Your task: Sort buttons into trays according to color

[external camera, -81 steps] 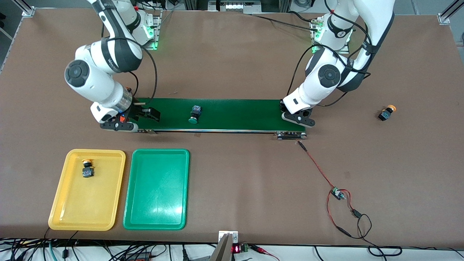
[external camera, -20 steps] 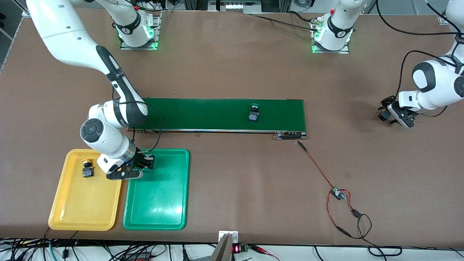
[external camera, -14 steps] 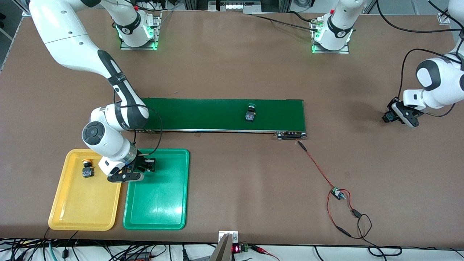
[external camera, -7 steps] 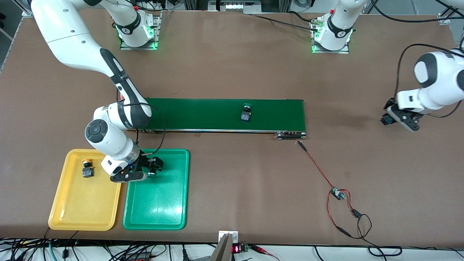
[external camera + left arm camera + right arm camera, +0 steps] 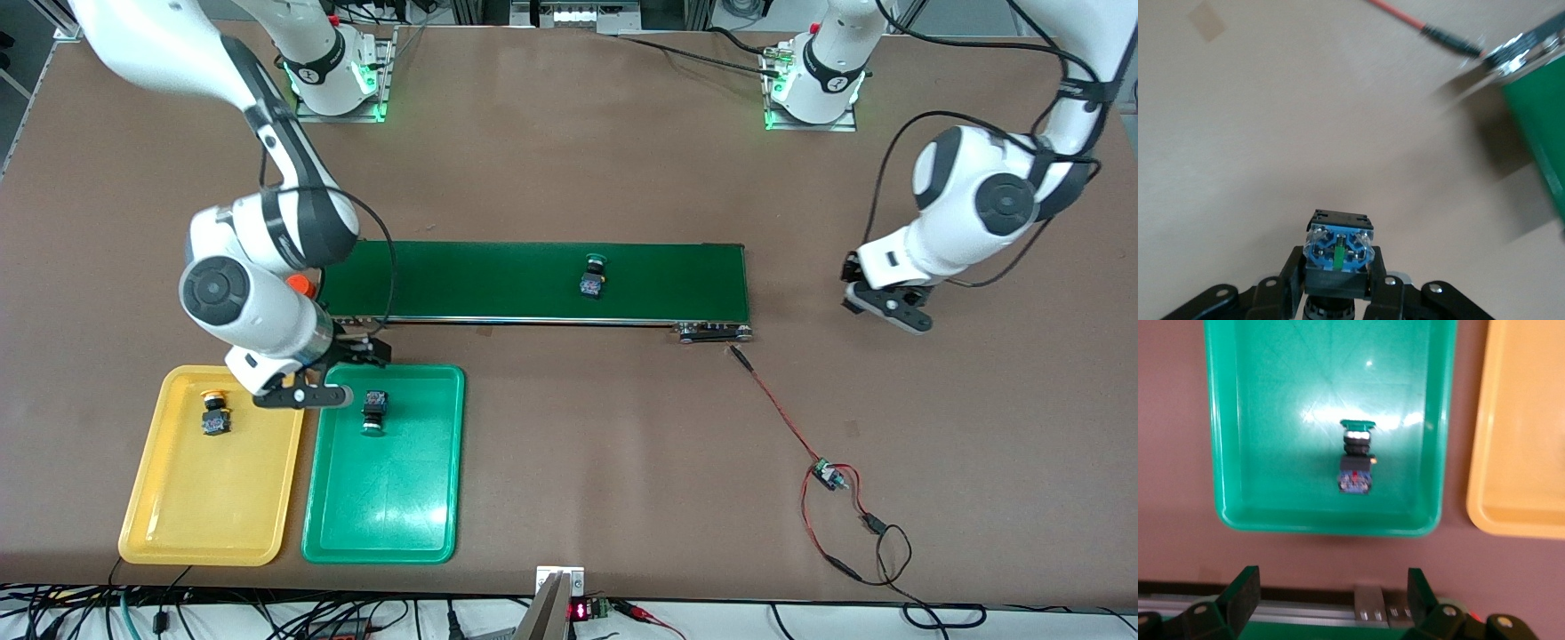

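Note:
A green button (image 5: 373,412) lies on its side in the green tray (image 5: 391,507), also seen in the right wrist view as the green button (image 5: 1355,457) in the green tray (image 5: 1271,420). My right gripper (image 5: 360,351) hangs open and empty above that tray's edge nearest the belt, its fingers (image 5: 1239,597) wide apart. A yellow-capped button (image 5: 213,414) rests in the yellow tray (image 5: 178,533). Another green button (image 5: 591,276) rides on the belt. My left gripper (image 5: 869,298) is shut on a button (image 5: 1338,243) over bare table; its cap is hidden.
The long dark-green conveyor belt (image 5: 498,280) runs across the middle of the table, with a metal end bracket (image 5: 714,332). A red wire with a small circuit board (image 5: 827,476) trails from it toward the front edge. The yellow tray (image 5: 1525,453) sits beside the green one.
My right gripper opened, dropped the green button into the green tray and rose toward the belt. My left gripper carried its button toward the conveyor. The belt's green button drifted toward the right arm's end.

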Robot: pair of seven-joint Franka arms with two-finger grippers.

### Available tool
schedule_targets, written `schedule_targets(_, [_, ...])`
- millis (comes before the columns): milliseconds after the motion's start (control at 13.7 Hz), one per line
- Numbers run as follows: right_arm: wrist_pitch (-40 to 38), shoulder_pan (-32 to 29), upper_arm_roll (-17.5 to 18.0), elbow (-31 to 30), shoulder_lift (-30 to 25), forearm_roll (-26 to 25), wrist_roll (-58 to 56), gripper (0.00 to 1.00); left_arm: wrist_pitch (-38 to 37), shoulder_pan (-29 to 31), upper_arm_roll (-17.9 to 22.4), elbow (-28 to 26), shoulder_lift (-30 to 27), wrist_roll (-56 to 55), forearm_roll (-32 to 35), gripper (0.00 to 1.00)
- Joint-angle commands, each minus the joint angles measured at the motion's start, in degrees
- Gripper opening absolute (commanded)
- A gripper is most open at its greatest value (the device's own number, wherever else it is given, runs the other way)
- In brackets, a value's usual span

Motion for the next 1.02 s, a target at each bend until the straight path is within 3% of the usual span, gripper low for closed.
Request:
schedule_targets(0, [-2.24,0.18,-0.60,-8.88,-10.03,0.42,0.80,0.98,-0.85,-4.23,0.24,1.61,-0.79,-9.25,-1.07,0.00])
schedule_targets(365, [0.02,-0.61,-0.52,-22.23,-22.51,5.25,0.80,1.00,-1.55,-11.79,0.41,4.95,1.13,-24.04,-2.48,0.00])
schedule_targets(656, [17.31,-0.53,0.10,-38.23,-31.32,5.61,1.59,1.00,-1.20,-17.68,0.50,5.30,4.21,-32.04,-2.48,0.00])
schedule_targets(948, [19.29,-0.18,3.69,-40.01,-31.42,8.51,12.12,1.00,0.55,-19.98,0.68,5.30,6.33,-32.58,-2.57,0.00])
